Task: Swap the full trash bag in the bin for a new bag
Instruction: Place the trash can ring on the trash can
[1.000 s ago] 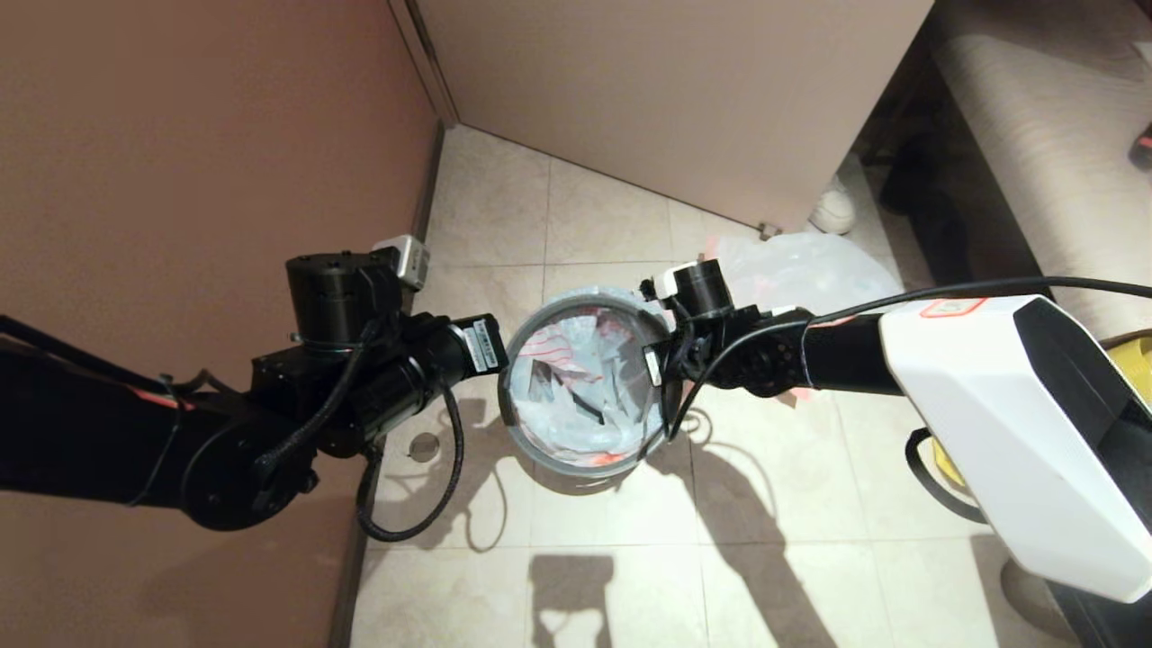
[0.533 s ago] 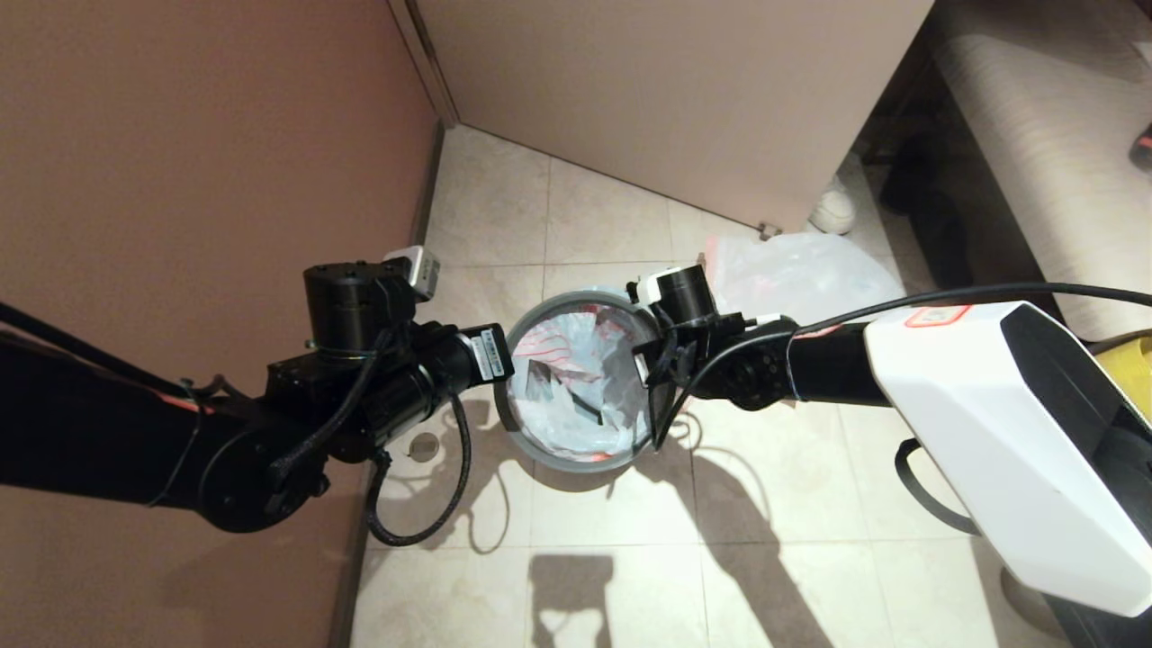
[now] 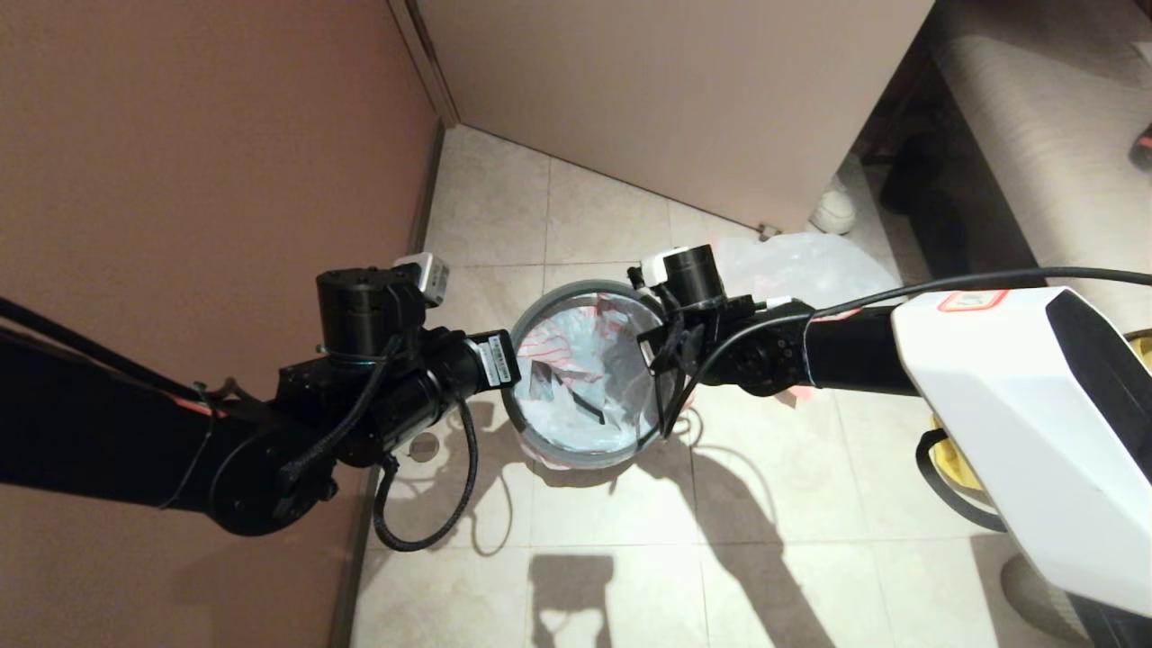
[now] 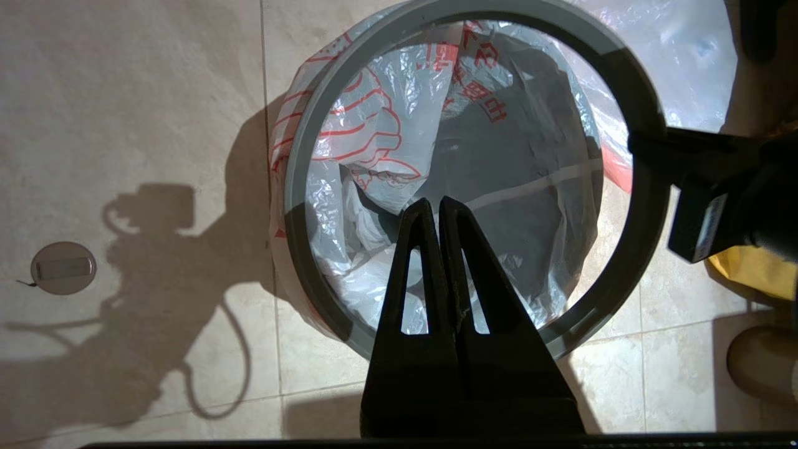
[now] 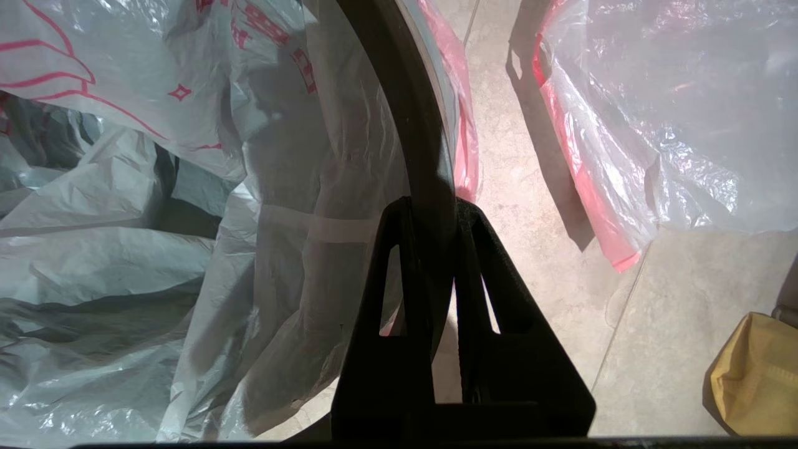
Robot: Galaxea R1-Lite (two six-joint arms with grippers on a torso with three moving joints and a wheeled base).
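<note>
Right jaws: we find the right gripper [image 5: 436, 209] closed onto the thin grey plastic hoop [image 5: 399, 93], one finger on either side of the band, at the bin's right edge.
Left jaws: we find the left gripper [image 4: 434, 206] pressed fully together with nothing between them, hovering over the bin mouth on its left side.
Hoop: we see it ringing the mouth of the small round grey plastic bin [image 3: 576, 461], over the bag's edge.
New bag: the translucent white plastic bag with red drawing and red characters [image 4: 374, 125] lies crumpled inside the bin, its pink hem [image 5: 461, 125] folded outside under the hoop.
Full bag: the plain translucent white plastic bag with pink-orange hem [image 3: 801, 265] rests on the beige tiled floor [image 3: 612, 540], just beyond the bin to the right.
Other: we note a yellow fabric bag [image 5: 754, 374] on the floor at the right.
</note>
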